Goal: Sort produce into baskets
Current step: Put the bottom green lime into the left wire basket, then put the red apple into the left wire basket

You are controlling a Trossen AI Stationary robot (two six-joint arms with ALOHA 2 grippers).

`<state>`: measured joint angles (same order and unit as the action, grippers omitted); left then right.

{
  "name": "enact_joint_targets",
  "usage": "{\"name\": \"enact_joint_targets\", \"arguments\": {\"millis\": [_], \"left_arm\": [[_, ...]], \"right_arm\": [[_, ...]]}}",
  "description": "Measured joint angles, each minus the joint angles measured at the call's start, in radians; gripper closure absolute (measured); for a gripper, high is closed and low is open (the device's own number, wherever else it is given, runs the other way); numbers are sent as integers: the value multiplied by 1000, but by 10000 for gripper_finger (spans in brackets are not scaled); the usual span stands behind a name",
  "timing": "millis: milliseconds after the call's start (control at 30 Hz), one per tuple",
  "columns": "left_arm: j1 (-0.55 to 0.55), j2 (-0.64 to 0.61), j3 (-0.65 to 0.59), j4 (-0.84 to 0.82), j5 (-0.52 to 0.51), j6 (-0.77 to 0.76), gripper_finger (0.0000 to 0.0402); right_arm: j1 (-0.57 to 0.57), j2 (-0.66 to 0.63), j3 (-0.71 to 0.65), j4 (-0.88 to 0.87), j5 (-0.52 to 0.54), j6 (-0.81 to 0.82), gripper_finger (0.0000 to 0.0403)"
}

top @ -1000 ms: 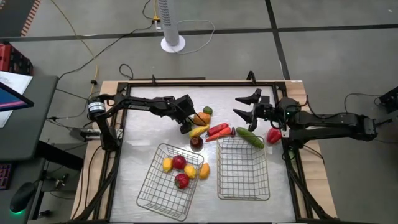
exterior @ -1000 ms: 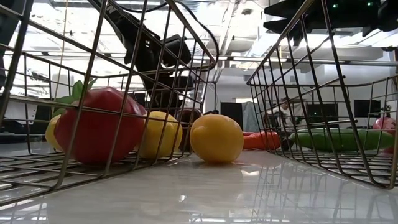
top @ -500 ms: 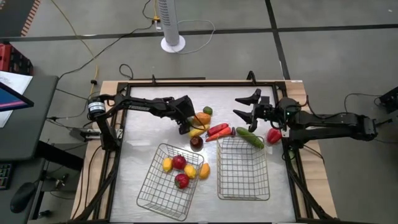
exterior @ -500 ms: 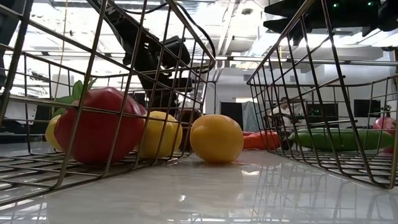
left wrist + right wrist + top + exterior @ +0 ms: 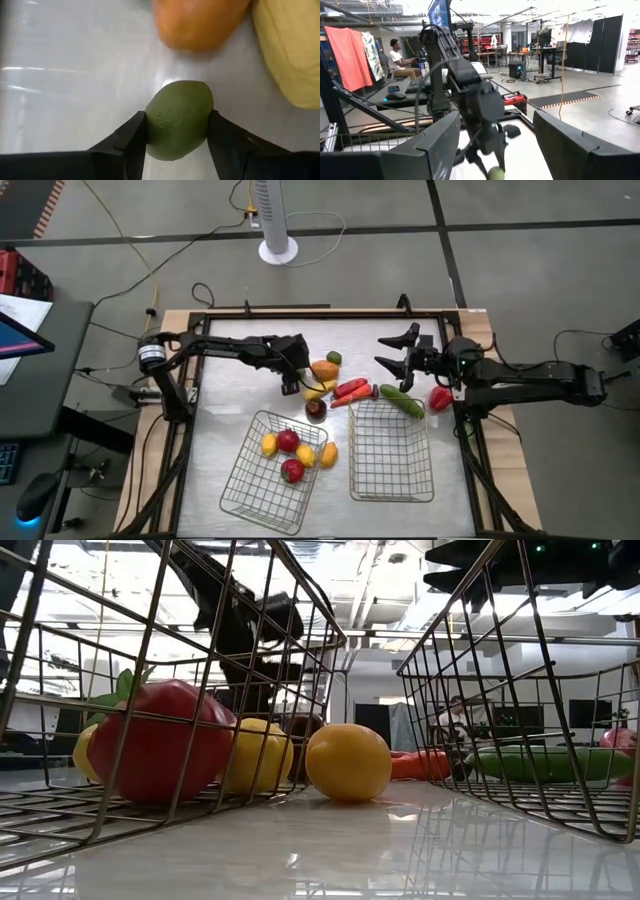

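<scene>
Left wrist view: left gripper (image 5: 176, 131) fingers clamped on green lime (image 5: 178, 119) just beside orange piece (image 5: 200, 22); right gripper (image 5: 397, 352) out of view

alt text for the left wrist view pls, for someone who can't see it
The left end effector is shut on a small round green fruit, held between its two dark fingers over the shiny white table. Just beyond it lie an orange piece and a yellow piece.

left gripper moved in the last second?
Yes. The left gripper, shut on a green piece, has drawn back toward the table's left edge, away from the orange piece.
</scene>
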<state>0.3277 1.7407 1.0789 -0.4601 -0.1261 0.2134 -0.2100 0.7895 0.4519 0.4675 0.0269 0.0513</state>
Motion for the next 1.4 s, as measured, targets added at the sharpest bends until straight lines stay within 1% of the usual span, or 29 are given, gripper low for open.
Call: {"name": "enact_joint_targets", "arguments": {"millis": [67,133,300,367,467,500,533,567,733,800,833,967,1033,1133,1233,1300,1400], "left_arm": [[-8,-49,25,-52,-30,9,239],[-20,-111,41,-90,-27,5,239],[-75,-283,44,-106,71,-46,238],[-100,-339,44,-110,173,-74,238],[-154,-398,44,-103,413,-124,238],[-178,-410,44,-100,476,-143,238],[-209,-417,44,-99,510,-163,238],[-243,-420,44,-101,515,-183,237],[-428,-394,44,-111,455,-285,224],[-499,-369,44,-108,411,-315,215],[-529,-355,44,-105,368,-331,209],[-632,-297,44,-104,144,-433,180],[-662,-270,44,-107,93,-454,162],[-680,-249,44,-106,87,-465,133],[-680,-249,45,-94,86,-511,109],[-680,-249,66,-97,76,-518,99],[-682,-249,111,-92,59,-499,95]], "right_arm": [[0,-7,0,-16,0,-1,122],[-2,-15,0,-27,-1,-8,122],[-3,-38,0,-45,-2,-25,122],[-2,-40,0,-44,-2,-25,122],[-2,-38,0,-45,-2,-21,122],[-2,-37,0,-44,-2,-18,122],[-2,-37,0,-44,-2,-16,122],[-2,-37,0,-44,-2,-12,122],[-1,-37,0,-40,-2,12,122],[0,-36,0,-41,-2,12,122],[0,-36,0,-41,-2,15,122],[0,-36,0,-36,-2,28,122],[0,-36,0,-32,-2,28,122],[0,-37,0,-33,-2,28,122],[0,-36,0,-37,-2,28,122],[0,-36,0,-37,-2,27,122],[-1,-36,0,-38,-2,27,122]]}}
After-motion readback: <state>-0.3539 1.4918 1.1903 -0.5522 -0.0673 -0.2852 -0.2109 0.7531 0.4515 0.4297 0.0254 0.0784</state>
